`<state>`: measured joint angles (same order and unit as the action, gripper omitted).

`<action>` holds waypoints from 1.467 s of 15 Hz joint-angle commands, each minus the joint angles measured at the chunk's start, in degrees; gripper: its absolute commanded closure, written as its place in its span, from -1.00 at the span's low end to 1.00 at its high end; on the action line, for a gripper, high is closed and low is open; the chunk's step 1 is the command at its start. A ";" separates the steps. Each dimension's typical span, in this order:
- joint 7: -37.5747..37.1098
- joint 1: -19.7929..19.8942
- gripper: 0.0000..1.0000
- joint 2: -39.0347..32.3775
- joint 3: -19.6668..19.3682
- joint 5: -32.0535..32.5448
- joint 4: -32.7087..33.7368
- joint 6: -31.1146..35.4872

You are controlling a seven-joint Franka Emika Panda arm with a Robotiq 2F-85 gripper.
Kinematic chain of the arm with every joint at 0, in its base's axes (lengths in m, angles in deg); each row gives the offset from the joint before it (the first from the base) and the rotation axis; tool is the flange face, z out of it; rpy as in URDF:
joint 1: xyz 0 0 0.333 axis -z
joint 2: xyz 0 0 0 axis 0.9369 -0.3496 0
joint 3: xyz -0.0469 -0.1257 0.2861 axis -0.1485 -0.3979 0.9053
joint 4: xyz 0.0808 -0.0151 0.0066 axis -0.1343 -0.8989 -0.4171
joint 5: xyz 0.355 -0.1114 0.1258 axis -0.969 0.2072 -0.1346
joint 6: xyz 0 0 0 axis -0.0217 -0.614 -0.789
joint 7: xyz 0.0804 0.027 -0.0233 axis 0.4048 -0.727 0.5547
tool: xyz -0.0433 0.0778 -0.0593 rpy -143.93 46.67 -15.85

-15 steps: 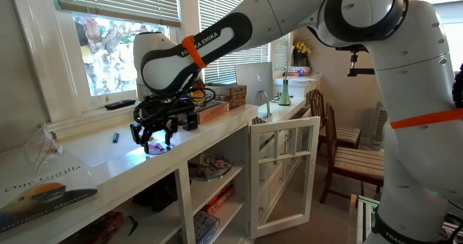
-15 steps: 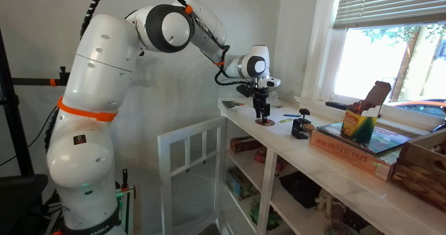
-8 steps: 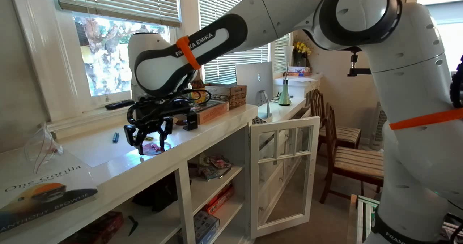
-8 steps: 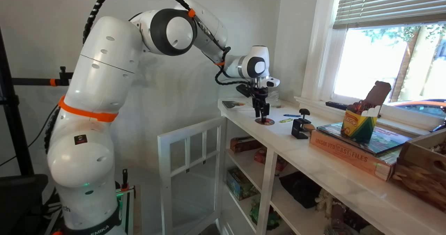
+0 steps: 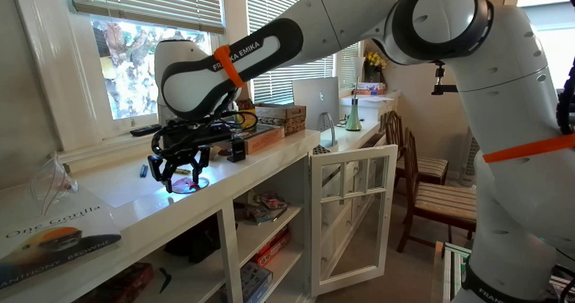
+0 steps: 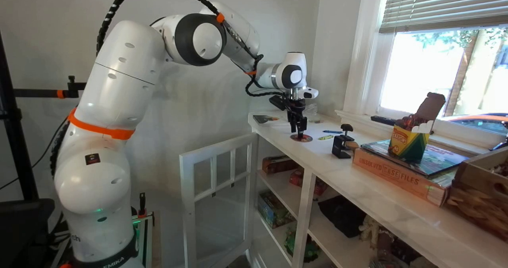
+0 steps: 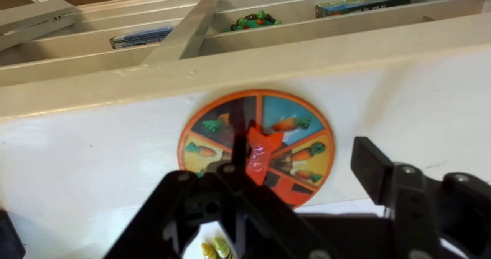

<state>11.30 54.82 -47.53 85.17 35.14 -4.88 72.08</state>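
My gripper is open, pointing down just over a round game disc near the counter's front edge. It also shows in an exterior view, above the same disc. In the wrist view the gripper has its jaws wide apart with nothing held. The disc has an orange rim and carrot pictures. An orange-red pointer lies on its middle. One finger stands right beside the pointer; I cannot tell if they touch. The other finger is past the disc's edge.
Yellow and green crayons and blue crayons lie behind the disc. A black clamp, a game box, a crayon box and a wooden crate stand along the counter. A cabinet door hangs open.
The gripper has moved left in an exterior view, staying low and open. The disc appears to have shifted slightly the same way. The pointer on it looks turned.
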 commanded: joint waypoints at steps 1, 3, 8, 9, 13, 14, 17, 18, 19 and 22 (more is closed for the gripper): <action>1.22 -0.72 -0.44 -1.35 -0.32 -1.37 2.08 -1.33; 1.26 -0.87 -0.38 -1.37 -0.29 -1.42 2.20 -1.74; 1.45 -1.20 -0.41 -1.32 -0.21 -1.85 2.57 -2.24; 1.49 -1.28 -0.45 -1.38 -0.24 -1.81 2.68 -2.22; 1.49 -1.51 -0.45 -1.77 -0.35 -1.63 2.95 -2.35; 1.54 -1.58 -0.43 -1.76 -0.30 -1.63 2.88 -2.36; 1.71 -1.79 -0.41 -1.89 -0.30 -1.41 3.03 -2.44; 1.75 -1.82 -0.41 -1.88 -0.29 -1.43 3.06 -2.46; 1.78 -1.85 -0.42 -1.88 -0.28 -1.44 3.07 -2.46; 1.77 -2.07 -0.41 -2.05 -0.31 -1.28 3.27 -2.54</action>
<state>12.26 53.41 -48.44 85.19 34.66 -3.42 71.43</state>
